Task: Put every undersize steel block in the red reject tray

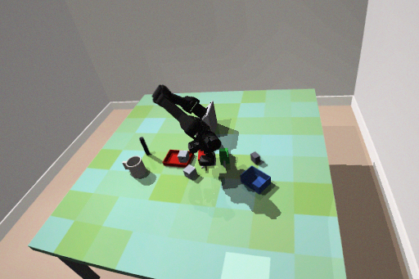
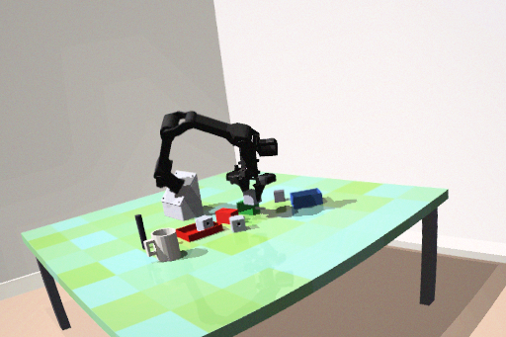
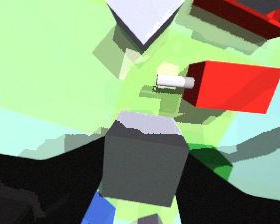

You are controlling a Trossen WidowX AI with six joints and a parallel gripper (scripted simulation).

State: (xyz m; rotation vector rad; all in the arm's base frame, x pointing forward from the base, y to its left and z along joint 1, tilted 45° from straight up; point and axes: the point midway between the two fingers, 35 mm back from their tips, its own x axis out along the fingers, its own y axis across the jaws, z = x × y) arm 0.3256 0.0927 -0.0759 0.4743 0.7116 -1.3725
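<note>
In the exterior view, a grey steel block (image 2: 249, 197) (image 3: 145, 167) is clamped between the jaws of the black parallel-jaw gripper (image 2: 251, 192) (image 3: 143, 141); another steel block (image 1: 182, 155) (image 2: 204, 223) is held in the shallow red reject tray (image 1: 171, 164) (image 2: 190, 237).

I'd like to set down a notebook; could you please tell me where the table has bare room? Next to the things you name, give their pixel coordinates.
The widest free patch is the near half of the table (image 1: 192, 218) (image 2: 163, 298), in front of the mug (image 1: 137, 167) (image 2: 167, 245) and blue bin (image 1: 255, 179) (image 2: 306, 199). It is crowded around the claw (image 1: 206, 165) (image 2: 251, 197) (image 3: 145, 165), between the red tray (image 1: 177, 165) (image 2: 190, 237) and blue bin.
</note>
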